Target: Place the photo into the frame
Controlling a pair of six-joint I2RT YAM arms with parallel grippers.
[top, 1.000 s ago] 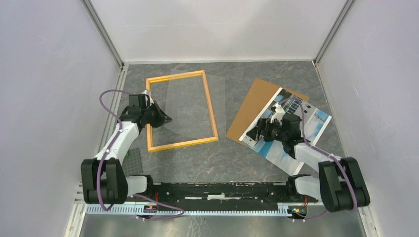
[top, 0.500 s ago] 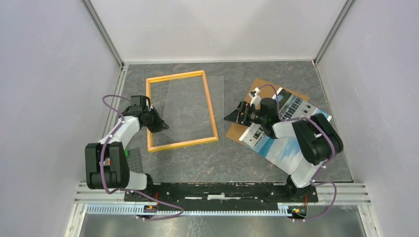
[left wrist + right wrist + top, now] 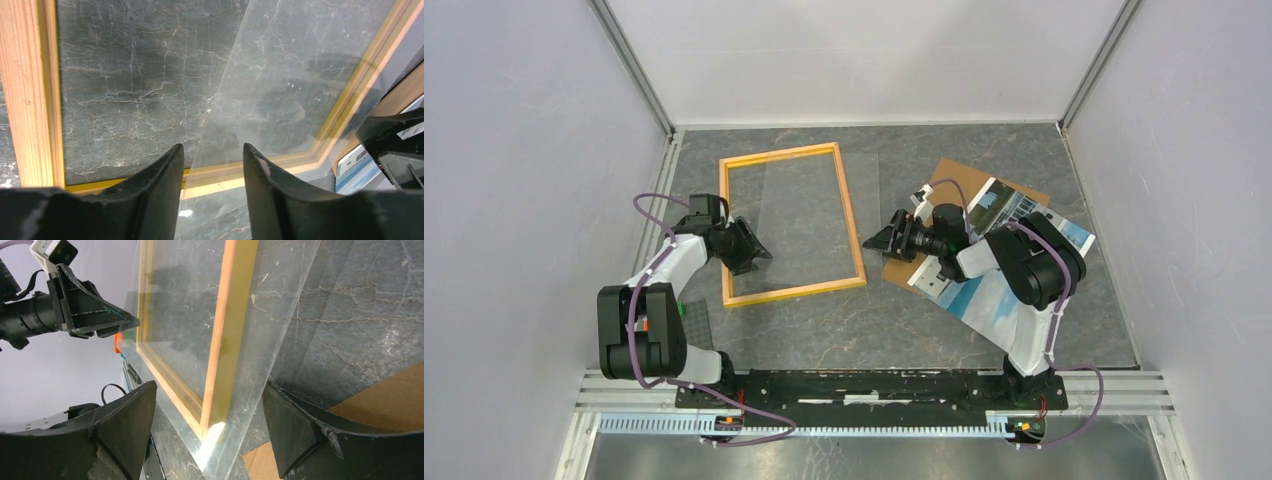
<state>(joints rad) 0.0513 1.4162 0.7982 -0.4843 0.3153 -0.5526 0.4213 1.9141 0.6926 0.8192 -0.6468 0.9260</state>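
Photo (image 3: 990,302) on panel (image 3: 942,186), beside frame (image 3: 851,215)

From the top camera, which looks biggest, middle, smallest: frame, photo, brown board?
1. Frame and photo: about alike; the right arm hides part of the photo.
2. Brown board: smallest showing, mostly under the photo.

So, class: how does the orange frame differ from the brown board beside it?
The frame is an open orange-yellow border, tabletop showing through; the brown board is solid. The frame sits nearly square in the top view, the board diagonal. A clear sheet overlaps the frame; the photo covers part of the board. Both lie flat.
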